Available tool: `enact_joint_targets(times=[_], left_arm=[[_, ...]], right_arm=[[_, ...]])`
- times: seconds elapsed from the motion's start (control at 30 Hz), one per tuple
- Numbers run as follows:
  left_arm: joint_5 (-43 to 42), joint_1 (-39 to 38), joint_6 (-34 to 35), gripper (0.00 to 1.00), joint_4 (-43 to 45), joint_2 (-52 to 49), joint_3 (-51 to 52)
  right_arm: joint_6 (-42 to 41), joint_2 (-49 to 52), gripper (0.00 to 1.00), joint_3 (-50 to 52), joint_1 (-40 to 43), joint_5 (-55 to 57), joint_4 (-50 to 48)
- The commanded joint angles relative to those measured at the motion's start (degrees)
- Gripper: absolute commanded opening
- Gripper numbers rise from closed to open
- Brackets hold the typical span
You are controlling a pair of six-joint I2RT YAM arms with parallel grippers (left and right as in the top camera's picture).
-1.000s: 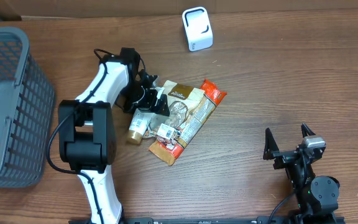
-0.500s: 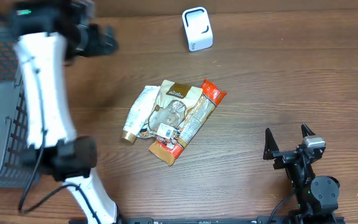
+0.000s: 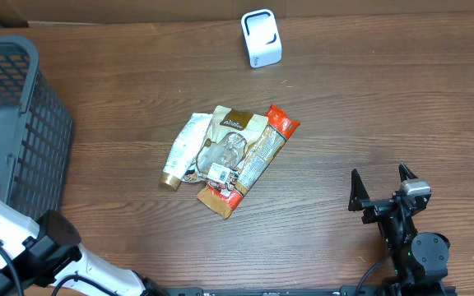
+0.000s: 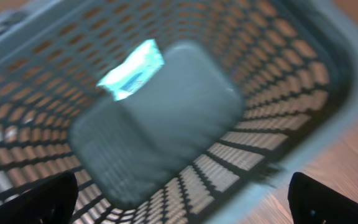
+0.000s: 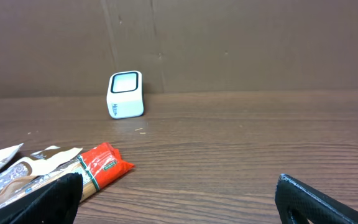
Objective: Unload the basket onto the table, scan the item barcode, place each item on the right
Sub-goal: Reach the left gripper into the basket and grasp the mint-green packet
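The things to scan lie in a small pile near the middle of the counter (image 3: pixel 369 99), overlapping one another: a white tube (image 3: pixel 183 150) with a gold cap, a cream and brown pouch (image 3: pixel 239 122) with a white barcode label (image 3: pixel 219 173) facing up, and a long packet (image 3: pixel 282 123) with orange-red ends running slantwise under the rest. That makes three as far as I can tell, though the overlap hides some edges. The white scanner (image 3: pixel 261 38), with its pale window, stands well apart from the pile at the far side of the counter, and there is one of it. The counter is dark brown wood grain, and my right wrist view shows a plain cardboard-brown wall (image 5: pixel 260 43) behind it. One dark grey mesh basket (image 3: pixel 31 123) sits at the left edge with one light blue packet (image 4: pixel 131 68) inside, lying against a wall of it. My left hand (image 4: pixel 183 180) hangs above the basket, looking down into it, fingers spread wide and holding nothing. My right hand (image 3: pixel 379 185) is near the front right of the counter, well apart from the pile, also spread wide and empty, facing the scanner and the orange-red end of the long packet
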State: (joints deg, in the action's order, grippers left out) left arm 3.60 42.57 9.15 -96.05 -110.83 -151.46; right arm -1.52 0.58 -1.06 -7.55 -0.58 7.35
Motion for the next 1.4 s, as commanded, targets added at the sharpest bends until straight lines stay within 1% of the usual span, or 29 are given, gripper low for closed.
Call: enact_joint_targets(times=[0.0, 0.2, 0.3, 0.37, 0.47, 0.6, 0.63, 0.67, 0.7, 0.73, 0.83, 1.07, 1.13, 1.23, 1.37], left_arm=[[2.8, 0.98, 2.4, 1.0, 1.97, -1.53, 1.9], [0.96, 1.18, -2.97, 1.0, 11.82, -6.58, 5.29], [1.05, 2.32, -5.07, 1.0, 13.16, -10.91, 7.74], [1.51, 3.23, -7.74, 1.0, 13.14, -12.74, 10.14], [1.49, 4.74, -11.65, 0.91, 13.49, -14.53, 14.56], [0.79, 5.81, -15.96, 0.8, 16.63, -14.69, 20.92], [0.11, 5.79, -17.46, 0.77, 17.66, -14.69, 22.18], [-0.28, 5.79, -19.26, 0.87, 18.67, -14.69, 23.19], [-0.24, 5.7, -20.48, 1.0, 19.74, -14.69, 24.02], [-0.26, 5.46, -22.14, 1.0, 21.2, -14.69, 25.11], [-0.26, 5.42, -24.13, 1.0, 25.27, -14.69, 27.34], [-0.66, 5.77, -33.48, 1.0, 39.78, -14.69, 34.75], [-0.66, 5.92, -36.11, 1.0, 41.53, -14.71, 36.2], [-0.61, 6.27, -37.73, 1.0, 44.04, -14.73, 38.12], [-0.44, 6.78, -37.9, 1.0, 46.45, -14.75, 39.69]], right_arm=[[-0.22, -0.42, 1.0, -0.61, -0.2, 0.52, -0.17], [-0.22, -0.42, 1.0, -0.61, -0.2, 0.52, -0.17], [-0.22, -0.42, 1.0, -0.61, -0.2, 0.52, -0.17], [-0.22, -0.42, 1.0, -0.61, -0.2, 0.52, -0.17], [-0.22, -0.42, 1.0, -0.61, -0.2, 0.52, -0.17], [-0.22, -0.42, 1.0, -0.61, -0.2, 0.52, -0.17], [-0.22, -0.42, 1.0, -0.61, -0.2, 0.52, -0.17], [-0.22, -0.42, 1.0, -0.61, -0.2, 0.52, -0.17], [-0.22, -0.42, 1.0, -0.61, -0.2, 0.52, -0.17], [-0.22, -0.42, 1.0, -0.61, -0.2, 0.52, -0.17], [-0.22, -0.42, 1.0, -0.61, -0.2, 0.52, -0.17], [-0.22, -0.42, 1.0, -0.61, -0.2, 0.52, -0.17], [-0.22, -0.42, 1.0, -0.61, -0.2, 0.52, -0.17], [-0.22, -0.42, 1.0, -0.61, -0.2, 0.52, -0.17], [-0.22, -0.42, 1.0, -0.61, -0.2, 0.52, -0.17]])
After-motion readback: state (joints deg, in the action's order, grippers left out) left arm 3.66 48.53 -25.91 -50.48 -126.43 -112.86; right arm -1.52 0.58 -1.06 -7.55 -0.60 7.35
